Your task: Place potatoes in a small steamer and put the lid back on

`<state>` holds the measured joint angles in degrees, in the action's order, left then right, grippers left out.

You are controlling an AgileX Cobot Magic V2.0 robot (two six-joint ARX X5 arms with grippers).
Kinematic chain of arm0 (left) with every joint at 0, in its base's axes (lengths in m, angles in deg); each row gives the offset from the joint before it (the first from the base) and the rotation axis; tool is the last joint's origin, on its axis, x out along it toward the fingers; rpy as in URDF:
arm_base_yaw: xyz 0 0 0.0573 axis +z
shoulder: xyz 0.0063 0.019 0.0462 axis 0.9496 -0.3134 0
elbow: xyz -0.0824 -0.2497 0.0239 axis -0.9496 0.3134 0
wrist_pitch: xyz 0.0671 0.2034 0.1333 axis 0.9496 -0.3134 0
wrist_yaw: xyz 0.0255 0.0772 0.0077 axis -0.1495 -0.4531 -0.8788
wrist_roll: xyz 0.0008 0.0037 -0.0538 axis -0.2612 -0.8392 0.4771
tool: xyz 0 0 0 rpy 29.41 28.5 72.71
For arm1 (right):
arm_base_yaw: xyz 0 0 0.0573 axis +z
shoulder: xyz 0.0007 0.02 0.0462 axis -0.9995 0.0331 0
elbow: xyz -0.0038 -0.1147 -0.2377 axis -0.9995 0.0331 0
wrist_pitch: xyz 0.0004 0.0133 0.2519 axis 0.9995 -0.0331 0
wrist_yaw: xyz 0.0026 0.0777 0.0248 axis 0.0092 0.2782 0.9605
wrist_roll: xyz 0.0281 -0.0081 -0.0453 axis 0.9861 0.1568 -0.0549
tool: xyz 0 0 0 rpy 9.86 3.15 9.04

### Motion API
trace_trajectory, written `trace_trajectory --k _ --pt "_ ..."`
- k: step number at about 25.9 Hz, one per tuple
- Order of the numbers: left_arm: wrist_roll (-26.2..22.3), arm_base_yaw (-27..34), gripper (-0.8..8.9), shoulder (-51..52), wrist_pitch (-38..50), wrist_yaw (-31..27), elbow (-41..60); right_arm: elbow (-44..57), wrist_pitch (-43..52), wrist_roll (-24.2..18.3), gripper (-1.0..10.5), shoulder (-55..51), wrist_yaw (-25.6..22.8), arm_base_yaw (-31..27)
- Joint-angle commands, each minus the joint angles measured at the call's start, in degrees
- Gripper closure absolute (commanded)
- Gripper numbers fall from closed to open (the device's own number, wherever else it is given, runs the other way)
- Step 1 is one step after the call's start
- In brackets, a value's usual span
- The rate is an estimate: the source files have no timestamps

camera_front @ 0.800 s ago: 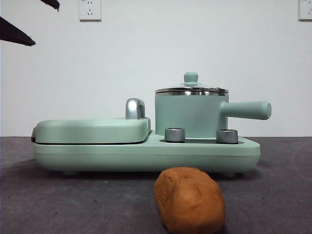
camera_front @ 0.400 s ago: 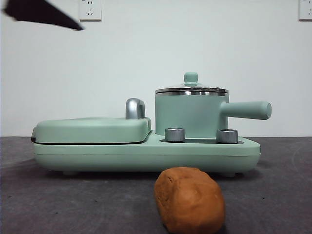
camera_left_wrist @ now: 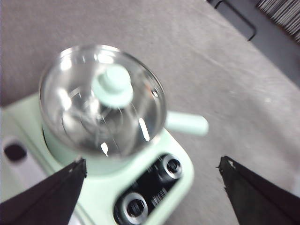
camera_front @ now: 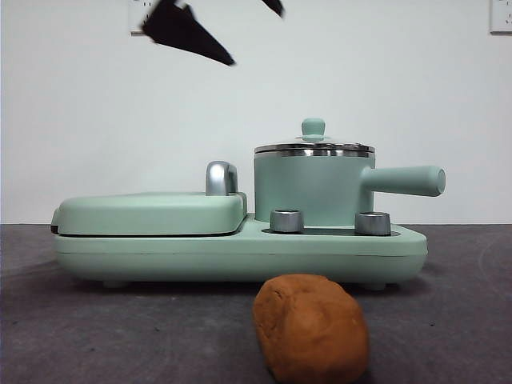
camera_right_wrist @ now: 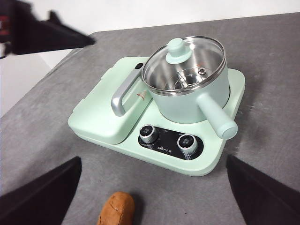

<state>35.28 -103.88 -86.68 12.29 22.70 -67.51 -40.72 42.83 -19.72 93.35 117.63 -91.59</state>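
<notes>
The orange-brown potato [camera_front: 310, 326] lies on the grey table in front of the appliance, also seen in the right wrist view [camera_right_wrist: 116, 208]. The mint-green small steamer [camera_front: 312, 192] [camera_right_wrist: 187, 105] stands on the appliance's right side, handle pointing right. Its glass lid [camera_front: 314, 148] [camera_left_wrist: 75, 117] [camera_right_wrist: 187, 65] with the mint knob sits closed on it. My left gripper [camera_front: 257, 38] [camera_left_wrist: 151, 161] hangs open, high above and left of the lid. The right gripper [camera_right_wrist: 153, 161] is open and empty, well back from the appliance.
A flat mint-green griddle cover [camera_front: 152, 212] with a chrome handle [camera_front: 222, 178] fills the appliance's left half. Two steel dials [camera_front: 286, 221] [camera_front: 373, 223] sit on the base [camera_front: 240, 252] in front of the pot. Wall sockets show behind.
The left gripper has swept from the top left corner of the front view rightward, towards the space above the pot. Potato, pot and lid have not moved.
</notes>
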Motion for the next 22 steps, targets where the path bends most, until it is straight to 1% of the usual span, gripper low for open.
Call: trace_trajectory --k 1,5,7,13,16,22 --pt "-3.3 -1.9 3.49 -6.1 0.1 -3.5 -6.2 -1.0 0.2 0.0 4.5 0.4 0.0 0.0" --pt "-6.6 -3.9 3.5 -12.6 0.7 -8.4 -11.5 -1.0 0.2 0.0 4.5 0.4 0.0 0.0" --pt "-7.7 -4.7 3.5 -15.3 2.4 -11.2 -13.0 -1.0 0.2 0.0 4.5 0.4 0.0 0.0" --pt "-7.1 -5.7 3.6 -21.3 12.2 -15.1 -14.0 -1.0 0.2 0.0 4.5 0.4 0.0 0.0" --pt "-7.1 -5.7 3.89 -22.5 14.7 -15.3 -14.0 -1.0 0.2 0.0 4.5 0.4 0.0 0.0" --pt "-7.1 -5.8 3.9 -24.9 14.8 -15.2 -14.0 -1.0 0.2 0.0 4.5 0.4 0.0 0.0"
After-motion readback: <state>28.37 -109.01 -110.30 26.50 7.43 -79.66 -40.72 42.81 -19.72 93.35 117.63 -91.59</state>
